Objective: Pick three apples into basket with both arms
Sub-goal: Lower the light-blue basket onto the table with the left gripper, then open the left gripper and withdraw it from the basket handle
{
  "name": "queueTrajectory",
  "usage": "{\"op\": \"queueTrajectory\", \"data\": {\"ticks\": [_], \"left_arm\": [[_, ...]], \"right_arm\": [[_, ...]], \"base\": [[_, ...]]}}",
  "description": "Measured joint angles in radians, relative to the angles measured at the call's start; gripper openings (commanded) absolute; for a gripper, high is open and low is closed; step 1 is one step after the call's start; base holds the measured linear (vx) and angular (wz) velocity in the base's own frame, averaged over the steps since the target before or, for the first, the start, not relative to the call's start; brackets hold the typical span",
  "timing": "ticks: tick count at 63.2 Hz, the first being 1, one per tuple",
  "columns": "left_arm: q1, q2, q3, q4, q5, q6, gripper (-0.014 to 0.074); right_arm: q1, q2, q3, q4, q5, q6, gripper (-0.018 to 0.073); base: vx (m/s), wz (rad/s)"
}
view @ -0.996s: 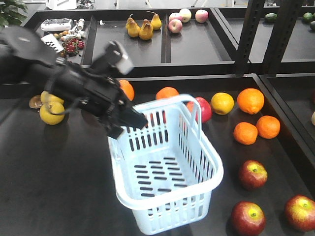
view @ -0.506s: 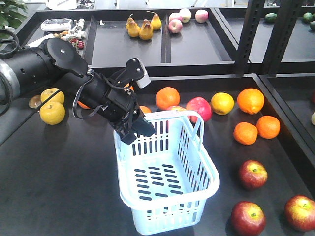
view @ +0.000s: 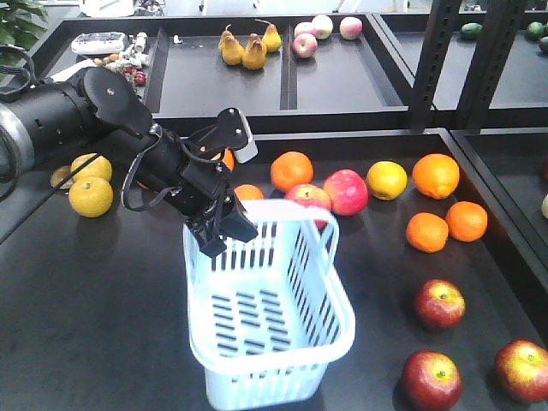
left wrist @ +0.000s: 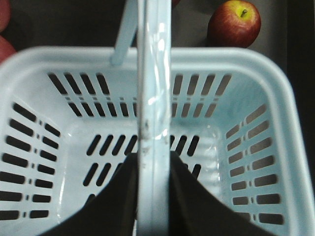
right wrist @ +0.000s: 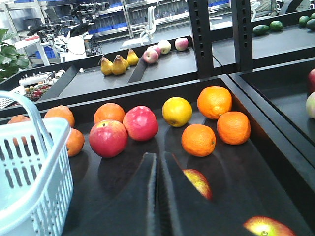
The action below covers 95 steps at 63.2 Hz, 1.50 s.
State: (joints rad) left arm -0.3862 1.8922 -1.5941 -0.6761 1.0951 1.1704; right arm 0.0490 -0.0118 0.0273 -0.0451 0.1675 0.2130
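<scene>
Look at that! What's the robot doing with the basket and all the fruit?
The robot's left gripper is clamped on the handle of the pale blue basket, holding it tilted. The basket is empty. Three dark red apples lie on the black table to the basket's right, none picked up yet. The right gripper is shut, holding nothing, low over the table near the fruit.

Entry: my two arms, black finish.
My left arm (view: 94,111): rounded black jointed casings, silver-grey segment (view: 10,141), looping black cables (view: 133,193), pale grey block (view: 242,137) near the wrist. My left gripper (view: 227,238) and right gripper (right wrist: 158,191): matte black tapered fingers.
</scene>
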Motion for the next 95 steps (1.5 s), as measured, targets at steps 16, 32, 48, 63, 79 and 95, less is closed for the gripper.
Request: {"op": "queueTrajectory", "data": {"ticks": [16, 32, 48, 63, 79, 95], "left_arm": [[0.0, 0.0, -0.002, -0.005, 0.002, -0.014, 0.0379], [0.0, -0.014, -0.004, -0.004, 0.001, -0.1, 0.0435], [0.0, -0.148, -0.004, -0.004, 0.06, -0.161, 0.0349], [0.0, -0.333, 0.024, 0.102, 0.139, -0.376, 0.006], [0.0, -0.582, 0.275, 0.123, 0.144, -0.408, -0.0008], [0.0, -0.892, 0.705, 0.123, 0.043, -0.409, -0.0008]], "right_arm": [[0.0, 0.0, 0.0, 0.0, 0.0, 0.0, -0.0004], [0.0, 0.0, 0.0, 0.0, 0.0, 0.0, -0.0004], [0.0, 0.0, 0.0, 0.0, 0.0, 0.0, -0.0004], [0.0, 0.0, 0.0, 0.0, 0.001, 0.0, -0.0004], [0.0, 0.0, 0.0, 0.0, 0.001, 0.0, -0.0004], [0.0, 0.0, 0.0, 0.0, 0.001, 0.0, -0.0004]], "base": [[0.0, 0.0], [0.0, 0.0], [0.0, 0.0], [0.0, 0.0], [0.0, 0.0], [0.0, 0.0]]}}
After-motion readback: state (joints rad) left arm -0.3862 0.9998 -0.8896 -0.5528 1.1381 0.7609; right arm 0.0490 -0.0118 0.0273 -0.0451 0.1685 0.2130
